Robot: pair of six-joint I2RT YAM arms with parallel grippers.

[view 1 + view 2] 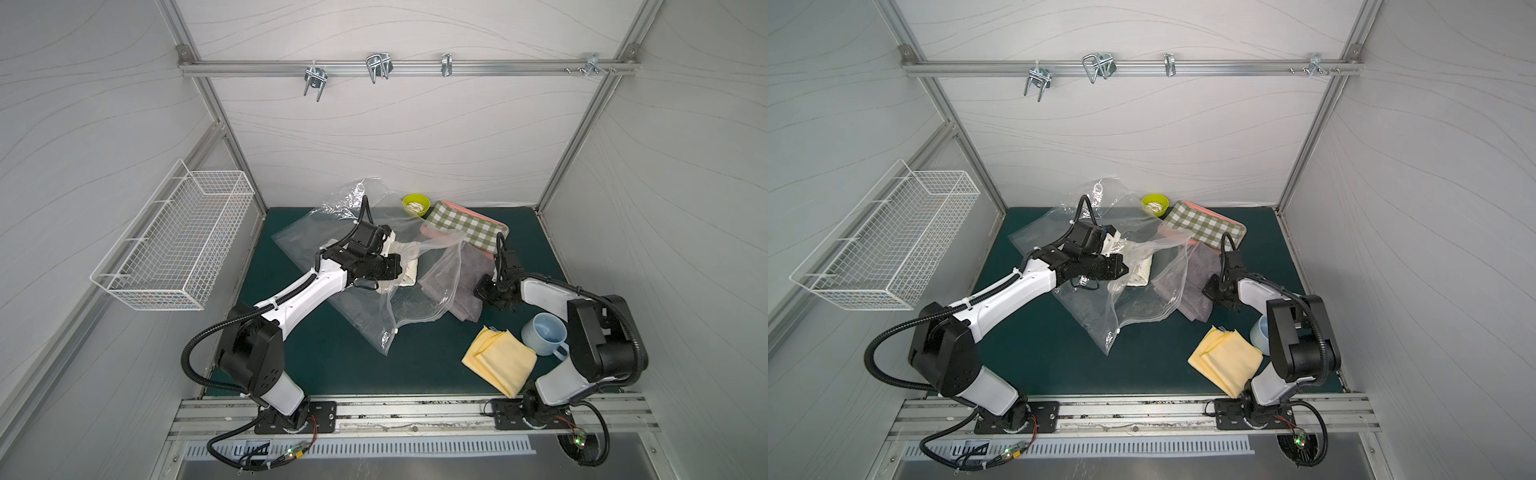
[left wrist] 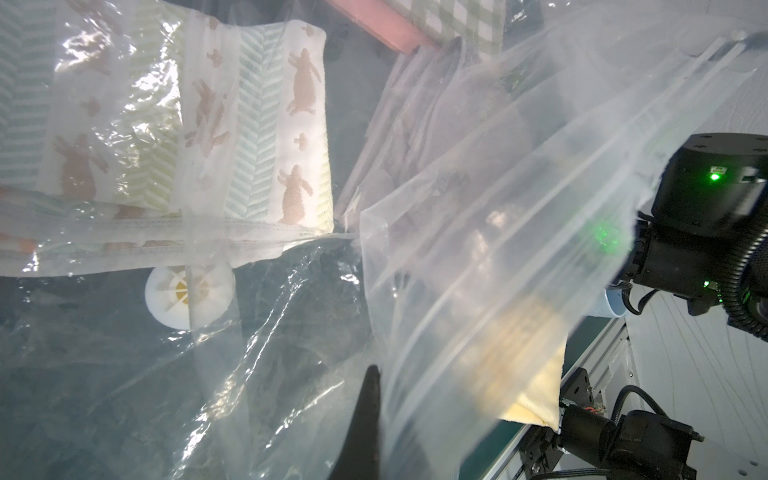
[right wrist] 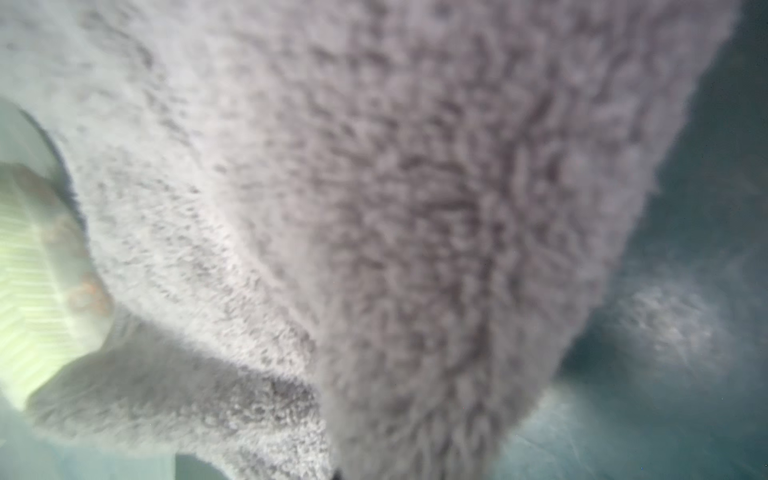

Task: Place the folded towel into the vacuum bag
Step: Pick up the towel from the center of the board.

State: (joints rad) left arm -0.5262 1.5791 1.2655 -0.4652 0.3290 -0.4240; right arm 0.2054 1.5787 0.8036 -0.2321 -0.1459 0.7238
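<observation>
The vacuum bag point(image 1: 365, 307) lies crumpled across the green mat in both top views, its white valve disc point(image 2: 187, 291) showing in the left wrist view. My left gripper point(image 1: 400, 262) point(image 2: 380, 395) is shut on the bag's upper film and holds that lip raised. A folded grey towel point(image 1: 451, 282) point(image 1: 1183, 286) lies at the bag's mouth, partly under the raised film. My right gripper point(image 1: 484, 291) point(image 3: 338, 473) is shut on its right edge. The towel's pile point(image 3: 374, 208) fills the right wrist view. A rabbit-patterned towel point(image 2: 257, 124) shows through the plastic.
A yellow folded cloth point(image 1: 498, 359) and a blue mug point(image 1: 544, 334) sit by the right arm's base. A green bowl point(image 1: 415, 204) and a checked cloth on a pink tray point(image 1: 465, 226) stand at the back. A wire basket point(image 1: 174, 241) hangs on the left wall.
</observation>
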